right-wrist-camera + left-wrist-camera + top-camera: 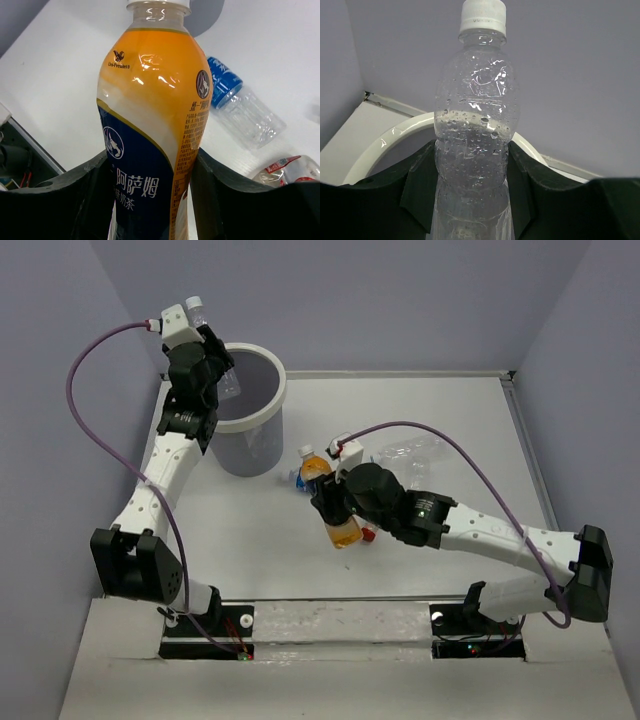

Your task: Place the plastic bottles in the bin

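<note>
- Only the top view shows both arms at once. The left end effector (pixel 215 355) is raised at the far-left rim of the bin (pixel 278 390). The right end effector (pixel 335 505) is near the middle of the surface (pixel 450 410).
- The left wrist view shows the left end effector pinching a clear bottle (pixel 475 115) at its lower body. The white cap points up and away from the camera, and the bin's white rim curves behind it.
- From above, that bottle's long axis slants, with the cap towards the far left and the base towards the bin's opening.
- The right wrist view shows the right end effector clamped on the orange bottle (pixel 150 100), low on its label.
- In the top view its long axis runs from the white cap, on the far side, to the base, nearer the arm bases. It is clear of the surface.
- The right wrist view also shows the blue-labelled bottle (pixel 240 100) and the pinkish bottle (pixel 285 170) lying on their sides beyond it.
- In the top view both are mostly hidden. That view alone shows another clear bottle (pixel 412 453) lying farther right.
</note>
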